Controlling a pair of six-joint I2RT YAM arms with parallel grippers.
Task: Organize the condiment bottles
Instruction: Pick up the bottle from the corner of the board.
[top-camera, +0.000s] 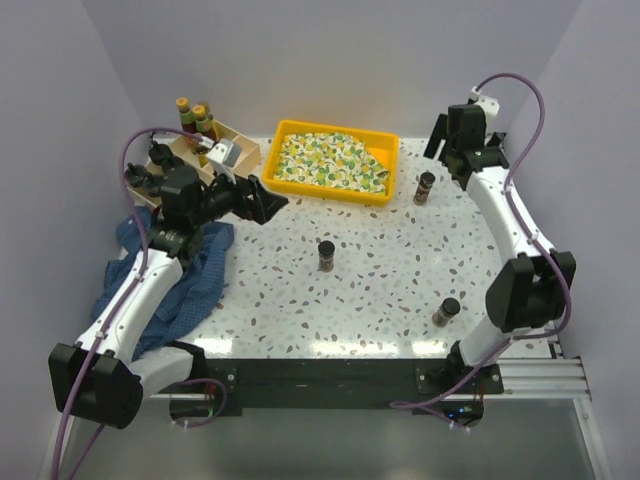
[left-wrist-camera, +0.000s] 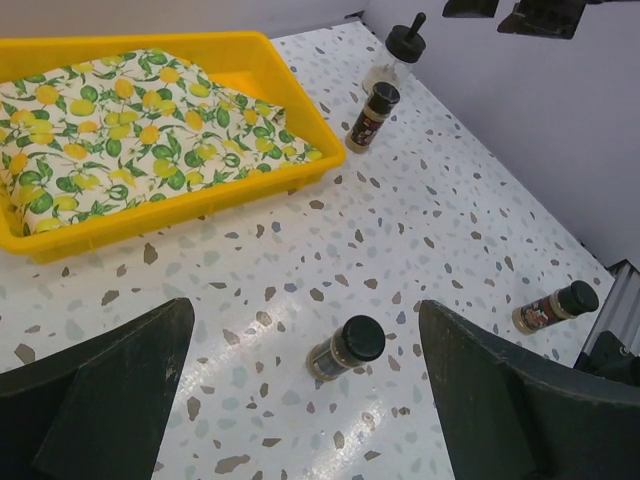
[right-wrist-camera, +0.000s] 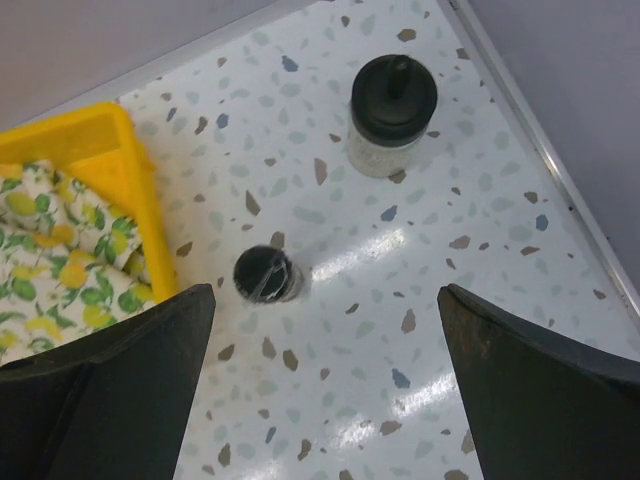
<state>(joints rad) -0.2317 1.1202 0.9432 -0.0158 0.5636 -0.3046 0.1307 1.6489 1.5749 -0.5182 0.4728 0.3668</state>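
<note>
Jars (left-wrist-camera: 345, 347), cylindrical, dark-capped, on glossy speckled tabletop (left-wrist-camera: 450, 200); left pincer (left-wrist-camera: 305, 305), right pincer (right-wrist-camera: 328, 295) agape, empty.

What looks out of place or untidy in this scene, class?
A crumpled blue cloth lies bunched beneath the left arm, seemingly spilling off the table's left side. Three spice jars stand scattered, far apart.

Three brown spice jars (top-camera: 426, 187) (top-camera: 326, 254) (top-camera: 446, 311) stand on the counter (top-camera: 400, 270). One clear squat bottle (right-wrist-camera: 392, 110) with a black knobbed cap shows. At least three slim sauce bottles (top-camera: 184, 112) (top-camera: 201, 120) rise from the one wooden box (top-camera: 238, 136); whatever else it holds cannot be counted. There is one yellow tray (left-wrist-camera: 180, 215), one patterned cloth (left-wrist-camera: 130, 130) and one blue cloth (top-camera: 190, 270).
</note>
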